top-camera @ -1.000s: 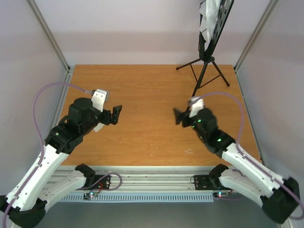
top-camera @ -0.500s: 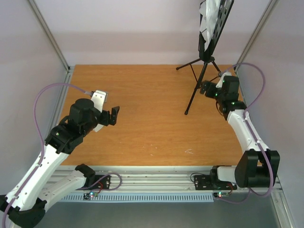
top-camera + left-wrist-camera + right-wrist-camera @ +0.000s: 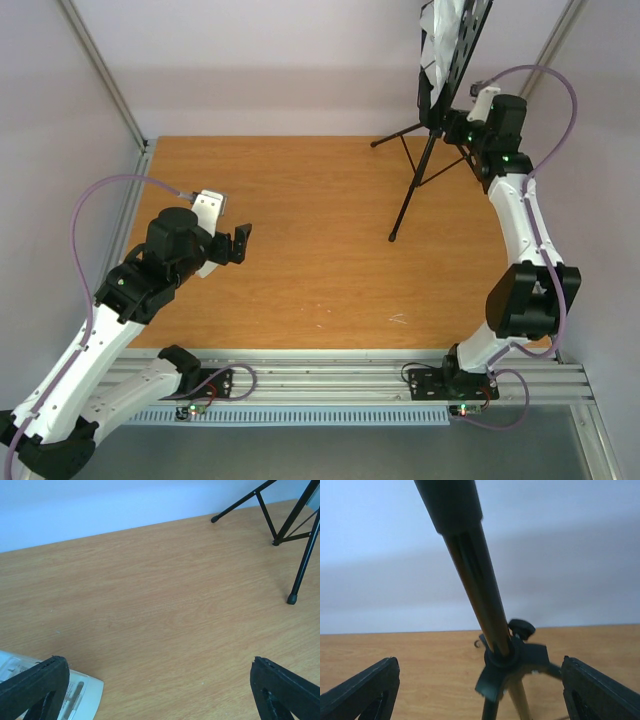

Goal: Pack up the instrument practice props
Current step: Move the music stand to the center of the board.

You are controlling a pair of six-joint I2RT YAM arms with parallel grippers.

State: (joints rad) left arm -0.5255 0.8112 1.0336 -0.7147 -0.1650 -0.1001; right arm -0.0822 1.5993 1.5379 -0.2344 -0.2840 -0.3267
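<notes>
The black tripod music stand (image 3: pixel 428 165) stands at the table's far right, its perforated desk (image 3: pixel 462 40) holding white sheet-music pages (image 3: pixel 438 35). My right gripper (image 3: pixel 458 128) is open, raised beside the stand's pole just right of it. In the right wrist view the pole (image 3: pixel 470 580) and leg hub (image 3: pixel 512 657) show centred ahead of the open right gripper (image 3: pixel 480 692), untouched. My left gripper (image 3: pixel 243 241) is open and empty high over the table's left. A white plastic object with slots (image 3: pixel 55 692), possibly the metronome, lies beside its left finger.
The wooden table (image 3: pixel 310 200) has white walls behind and metal frame posts (image 3: pixel 105 80) at its corners. The stand's tripod feet (image 3: pixel 291 599) spread over the far right of the table. A purple cable (image 3: pixel 540 85) loops off the right arm.
My right arm has swung from the middle of the table to the far right and risen to the stand's pole. My left arm has barely moved.
</notes>
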